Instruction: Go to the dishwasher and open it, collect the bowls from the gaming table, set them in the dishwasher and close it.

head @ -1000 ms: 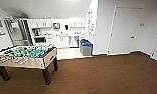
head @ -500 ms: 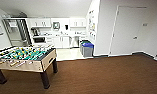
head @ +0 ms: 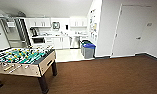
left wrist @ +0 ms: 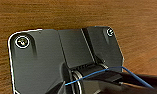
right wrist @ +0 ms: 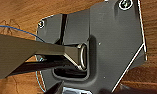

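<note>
Whether either pincer is wide or narrow cannot be told, since the fingers are not made out in the wrist views; a brown wood-grain surface is seen beneath both arms. In the head view, a football table [head: 24, 61] with a green field is seen at the near left on the floor. Farther off, in the white kitchen, the steel-grey dishwasher [head: 74, 42] is set among white cupboards [head: 57, 42], with two bins [head: 88, 49] just beside it. A white door [head: 130, 30] is seen to the right.

Light: bright, even in the kitchen [head: 61, 35]; white walls washed out.
Sharpness: soft blur everywhere.
Edges: lines bend.
</note>
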Tool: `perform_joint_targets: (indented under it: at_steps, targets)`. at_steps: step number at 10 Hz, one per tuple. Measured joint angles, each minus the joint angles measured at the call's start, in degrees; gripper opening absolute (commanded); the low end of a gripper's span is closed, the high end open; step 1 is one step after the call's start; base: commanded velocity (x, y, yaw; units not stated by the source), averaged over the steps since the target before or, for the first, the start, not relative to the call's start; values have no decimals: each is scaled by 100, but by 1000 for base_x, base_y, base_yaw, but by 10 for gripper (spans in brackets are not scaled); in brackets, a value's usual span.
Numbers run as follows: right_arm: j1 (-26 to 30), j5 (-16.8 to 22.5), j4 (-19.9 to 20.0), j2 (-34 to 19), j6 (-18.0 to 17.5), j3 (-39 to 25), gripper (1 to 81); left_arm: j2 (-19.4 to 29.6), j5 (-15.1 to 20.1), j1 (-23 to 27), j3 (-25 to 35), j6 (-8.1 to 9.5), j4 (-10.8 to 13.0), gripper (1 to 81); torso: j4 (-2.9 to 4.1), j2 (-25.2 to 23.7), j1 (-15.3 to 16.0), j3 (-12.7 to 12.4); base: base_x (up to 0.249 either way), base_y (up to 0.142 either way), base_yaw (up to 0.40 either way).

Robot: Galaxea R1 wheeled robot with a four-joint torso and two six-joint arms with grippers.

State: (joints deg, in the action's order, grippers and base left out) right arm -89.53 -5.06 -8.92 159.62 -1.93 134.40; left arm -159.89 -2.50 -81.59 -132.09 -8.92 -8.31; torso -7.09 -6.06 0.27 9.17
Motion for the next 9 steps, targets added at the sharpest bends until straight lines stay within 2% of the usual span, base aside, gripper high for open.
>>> perform_joint_targets:
  at_steps: [9]
  targets:
    - [48, 22, 30, 55, 4, 85, 811, 16, -11, 20, -2, -2, 2, 811, 0, 2, 0, 0, 253, 0, 0]
